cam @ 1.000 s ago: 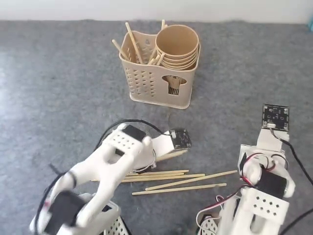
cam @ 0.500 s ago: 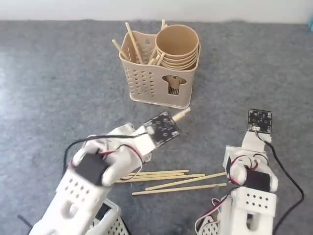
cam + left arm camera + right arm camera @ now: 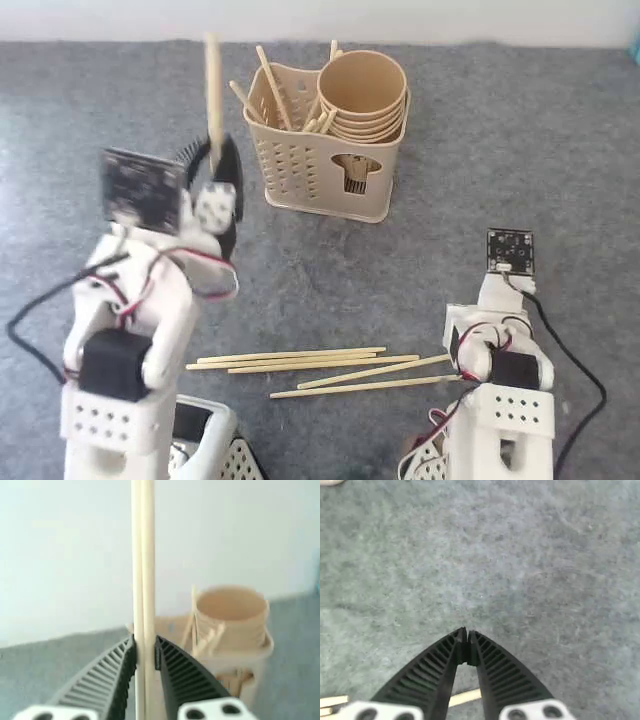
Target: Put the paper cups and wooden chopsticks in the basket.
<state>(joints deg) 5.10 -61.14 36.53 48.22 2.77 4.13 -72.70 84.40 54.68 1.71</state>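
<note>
Left hand clamps chopsticks upright beside the basket; right hand pinched closed, empty, over the desk.

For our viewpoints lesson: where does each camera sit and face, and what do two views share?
High: above the table, looking down; both arms, basket, loose chopsticks.
Left wrist: faces the basket; left gripper clamps two upright chopsticks.
Right wrist: faces the table; right gripper shut, empty.
Shared: basket and upright chopsticks, high and left wrist.
</note>
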